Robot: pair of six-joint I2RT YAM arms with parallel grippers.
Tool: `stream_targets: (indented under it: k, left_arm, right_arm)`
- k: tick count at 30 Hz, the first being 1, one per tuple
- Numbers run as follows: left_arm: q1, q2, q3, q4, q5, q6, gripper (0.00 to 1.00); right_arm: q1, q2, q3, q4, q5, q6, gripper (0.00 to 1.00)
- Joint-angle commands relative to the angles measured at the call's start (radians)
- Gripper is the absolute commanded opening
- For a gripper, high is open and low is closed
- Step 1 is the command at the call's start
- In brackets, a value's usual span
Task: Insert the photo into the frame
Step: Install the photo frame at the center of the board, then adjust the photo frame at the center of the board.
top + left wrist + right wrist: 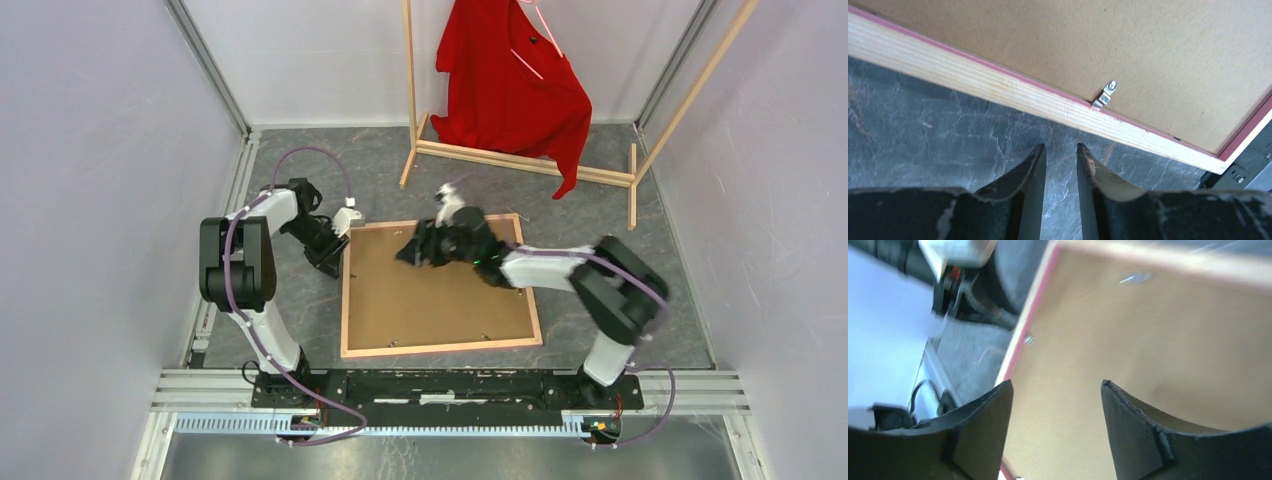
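Observation:
The frame (pixel 346 300) lies back-up on the dark table, its light wood rail (pixel 998 87) edged in pink. A brown backing board (pixel 450 300) fills it. The photo is hidden or out of view. My left gripper (pixel 335 265) sits low just outside the frame's left rail; its jaws stand a narrow gap apart (pixel 1061 147) with only table showing between them. A small metal clip (pixel 1105 95) sits on the rail just beyond. My right gripper (pixel 408 252) hovers over the board's upper middle, open (pixel 1057 385) and holding nothing.
A wooden clothes rack (pixel 520 160) with a red shirt (pixel 515 80) stands at the back, close behind the frame's far edge. White walls close in left and right. A metal rail (pixel 450 385) carries the arm bases in front.

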Motion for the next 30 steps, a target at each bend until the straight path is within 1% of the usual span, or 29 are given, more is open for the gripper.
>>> stream_targets:
  k: [1,3,5,9,13,19,21,26,30]
  left_arm:
    - [-0.001,-0.079,-0.037,-0.018,-0.055,0.085,0.37]
    - [-0.017,-0.099,-0.068,-0.016,-0.061,0.101,0.37]
    - [-0.044,-0.116,-0.094,-0.008,-0.068,0.11,0.37]
    - [-0.115,-0.153,-0.169,0.046,-0.076,0.105,0.36]
    - [-0.183,-0.18,-0.204,0.095,-0.077,0.063,0.36]
    - [-0.219,-0.186,-0.218,0.096,-0.091,0.049,0.36]
    - [-0.222,-0.188,-0.228,0.095,-0.093,0.05,0.36]
    - [-0.236,-0.189,-0.241,0.095,-0.083,0.051,0.36]
    - [-0.282,-0.186,-0.239,0.096,-0.07,0.036,0.36]
  right_arm:
    - [-0.145,-0.265,-0.147,-0.155,0.175,-0.104,0.76]
    - [-0.196,-0.369,-0.234,-0.244,0.325,-0.164,0.84]
    - [-0.241,-0.44,-0.299,-0.299,0.426,-0.196,0.88]
    - [-0.311,-0.502,-0.372,-0.331,0.514,-0.235,0.92]
    - [-0.359,-0.469,-0.376,-0.373,0.566,-0.263,0.93]
    - [-0.41,-0.409,-0.384,-0.323,0.488,-0.258,0.93]
    - [-0.424,-0.383,-0.374,-0.291,0.432,-0.261,0.93]
    - [-0.439,-0.26,-0.268,-0.28,0.278,-0.274,0.92]
    - [-0.441,-0.177,-0.169,-0.261,0.173,-0.262,0.91]
